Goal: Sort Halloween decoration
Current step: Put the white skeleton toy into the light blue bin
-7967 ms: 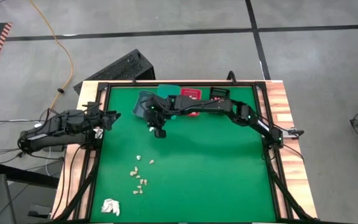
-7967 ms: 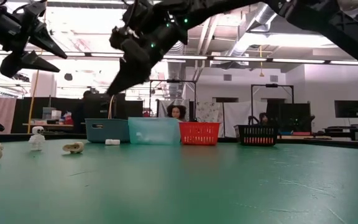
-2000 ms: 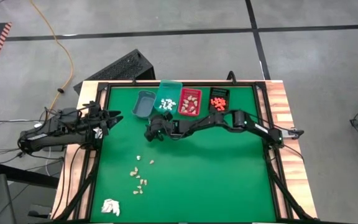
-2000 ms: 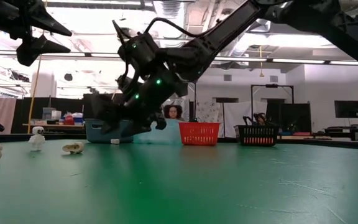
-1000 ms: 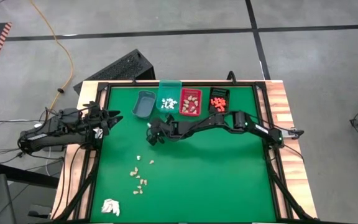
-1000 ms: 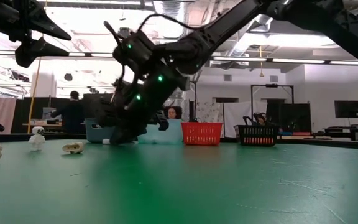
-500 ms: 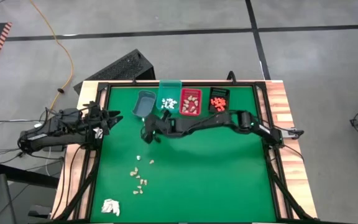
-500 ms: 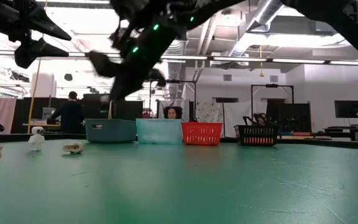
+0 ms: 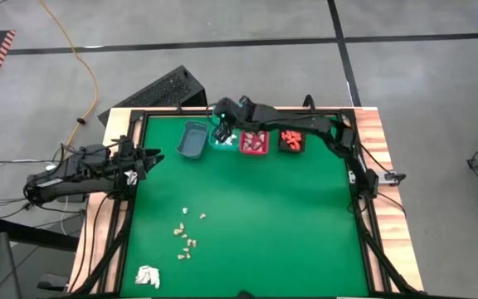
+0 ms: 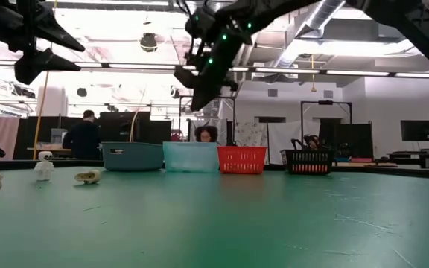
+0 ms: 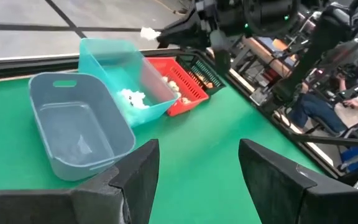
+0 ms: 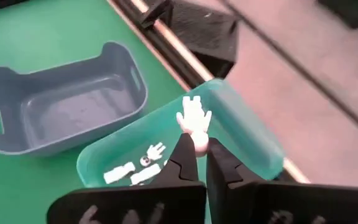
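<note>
1. Up at the far edge of the table, the right gripper (image 12: pixel 196 163) hangs over the teal bin (image 12: pixel 247 140), fingers clenched on a small white skeleton figure (image 12: pixel 194 119).
2. Down inside that teal bin, more white pieces (image 12: pixel 132 170) lie on the floor of it.
3. Just beside it sits the grey bin (image 9: pixel 192 139), and on the other side the red bin (image 9: pixel 253 142) with tan pieces, then the black bin (image 9: pixel 291 139) with orange ones.
4. Over at the left edge of the green mat (image 9: pixel 256 224), the left gripper (image 9: pixel 145 158) hangs in the air, fingers spread wide and carrying nothing.
5. Well apart from the bins, a loose cluster of tan pieces (image 9: pixel 186 238) lies on the mat toward the near left.
6. Near the front left corner rests a white papery wad (image 9: pixel 147 276).
7. Beyond the table, a person (image 10: pixel 83 137) stands in the room.
</note>
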Robot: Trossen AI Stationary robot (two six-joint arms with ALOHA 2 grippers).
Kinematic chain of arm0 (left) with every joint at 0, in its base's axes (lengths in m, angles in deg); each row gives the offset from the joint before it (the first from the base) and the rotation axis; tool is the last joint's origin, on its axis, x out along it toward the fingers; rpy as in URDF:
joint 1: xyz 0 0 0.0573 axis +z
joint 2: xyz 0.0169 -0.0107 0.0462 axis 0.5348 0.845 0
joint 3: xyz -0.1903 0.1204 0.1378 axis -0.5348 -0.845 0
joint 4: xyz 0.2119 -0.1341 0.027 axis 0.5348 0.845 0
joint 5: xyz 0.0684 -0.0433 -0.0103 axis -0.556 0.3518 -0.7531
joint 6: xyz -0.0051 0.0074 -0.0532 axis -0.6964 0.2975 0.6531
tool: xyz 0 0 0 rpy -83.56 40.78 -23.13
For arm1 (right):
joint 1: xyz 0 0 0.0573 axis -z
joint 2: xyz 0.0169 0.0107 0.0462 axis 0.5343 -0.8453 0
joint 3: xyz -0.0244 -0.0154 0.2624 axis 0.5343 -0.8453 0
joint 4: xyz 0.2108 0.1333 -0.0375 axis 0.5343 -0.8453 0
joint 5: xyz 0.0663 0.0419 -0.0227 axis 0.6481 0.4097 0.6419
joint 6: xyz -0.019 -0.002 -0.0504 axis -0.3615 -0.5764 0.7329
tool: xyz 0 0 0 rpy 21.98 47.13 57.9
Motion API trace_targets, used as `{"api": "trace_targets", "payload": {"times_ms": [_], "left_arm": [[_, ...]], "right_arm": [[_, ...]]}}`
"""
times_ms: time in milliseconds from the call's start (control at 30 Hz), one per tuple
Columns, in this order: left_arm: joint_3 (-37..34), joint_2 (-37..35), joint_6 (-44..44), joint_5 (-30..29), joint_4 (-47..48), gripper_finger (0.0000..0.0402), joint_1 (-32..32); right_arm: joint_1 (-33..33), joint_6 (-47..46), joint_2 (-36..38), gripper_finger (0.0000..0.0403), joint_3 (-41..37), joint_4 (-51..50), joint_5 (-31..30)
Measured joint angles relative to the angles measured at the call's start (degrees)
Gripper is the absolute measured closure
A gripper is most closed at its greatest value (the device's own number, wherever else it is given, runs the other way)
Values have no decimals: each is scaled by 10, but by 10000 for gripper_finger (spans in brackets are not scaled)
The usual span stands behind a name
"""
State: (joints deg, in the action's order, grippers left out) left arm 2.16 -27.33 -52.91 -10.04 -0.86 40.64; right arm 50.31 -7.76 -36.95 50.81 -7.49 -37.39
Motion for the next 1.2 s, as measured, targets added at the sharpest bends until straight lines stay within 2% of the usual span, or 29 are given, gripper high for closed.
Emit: {"api": "trace_targets", "payload": {"times_ms": [100, 567, 667, 933, 1000, 1200], "left_arm": [[0, 0, 2, 0, 1, 191, 0], [0, 0, 2, 1, 15, 191, 0], [0, 0, 2, 8, 14, 191, 0], [0, 0, 2, 18, 14, 191, 0], [0, 0, 2, 18, 14, 191, 0], [0, 0, 2, 24, 13, 191, 0]], "right_arm": [[16, -5, -7, 385, -1, -18, 48], [27, -6, -24, 266, 0, -44, 90], [19, 22, -22, 250, 0, -38, 137], [-57, 78, -21, 243, 0, 77, 322], [-84, 109, -20, 244, 0, 110, 336], [-161, 164, -44, 245, 0, 196, 322]]}}
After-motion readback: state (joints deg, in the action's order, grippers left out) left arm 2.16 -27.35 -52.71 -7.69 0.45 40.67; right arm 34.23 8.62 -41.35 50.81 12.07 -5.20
